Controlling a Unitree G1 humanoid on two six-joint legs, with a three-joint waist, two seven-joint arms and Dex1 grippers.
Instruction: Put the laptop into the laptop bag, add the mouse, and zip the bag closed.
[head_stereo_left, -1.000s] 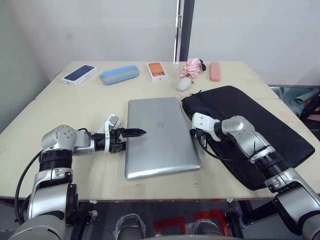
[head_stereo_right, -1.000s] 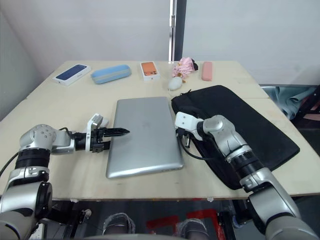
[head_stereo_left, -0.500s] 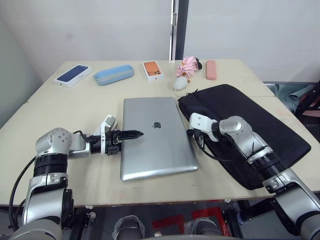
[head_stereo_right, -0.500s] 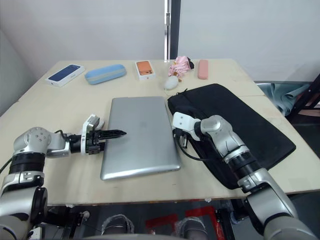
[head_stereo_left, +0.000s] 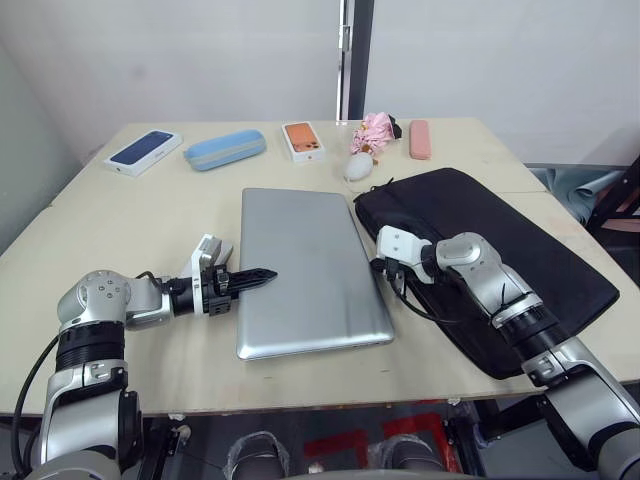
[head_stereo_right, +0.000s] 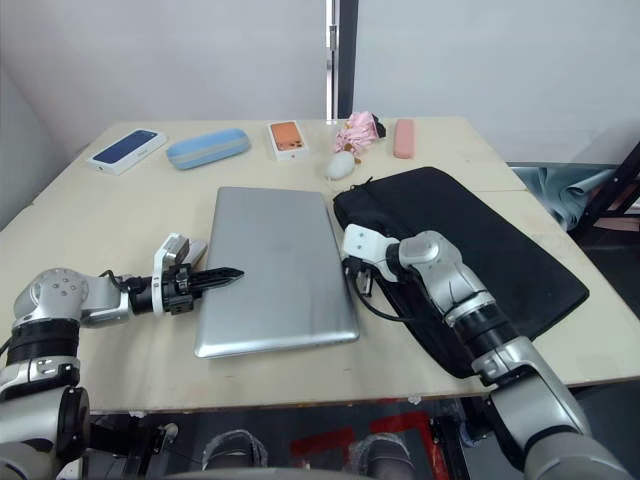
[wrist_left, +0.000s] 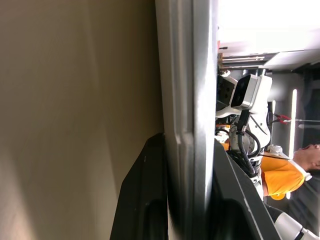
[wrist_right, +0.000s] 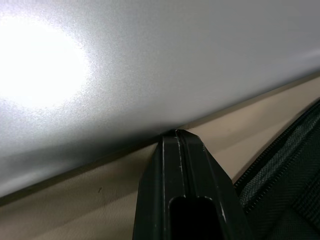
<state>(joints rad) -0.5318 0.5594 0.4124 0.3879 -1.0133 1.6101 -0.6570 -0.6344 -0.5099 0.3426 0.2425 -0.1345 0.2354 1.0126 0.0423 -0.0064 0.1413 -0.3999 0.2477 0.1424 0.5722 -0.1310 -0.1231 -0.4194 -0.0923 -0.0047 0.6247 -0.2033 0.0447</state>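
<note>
Phone boxes (head_stereo_left: 145, 150) (head_stereo_left: 305, 141), blue case (head_stereo_left: 224, 150), pink case (head_stereo_left: 420, 140) along table's (head_stereo_left: 120, 220) far edge.

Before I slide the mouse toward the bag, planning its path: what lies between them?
Only bare table; the mouse sits just beyond the laptop bag far corner in the left eye view.

Both head cameras look forward and down over the counter (head_stereo_left: 150, 210), sharing nearly the same scene. The left wrist camera sits low, close against the laptop (wrist_left: 185, 100) edge; the right wrist camera is pressed near that laptop's other side.
</note>
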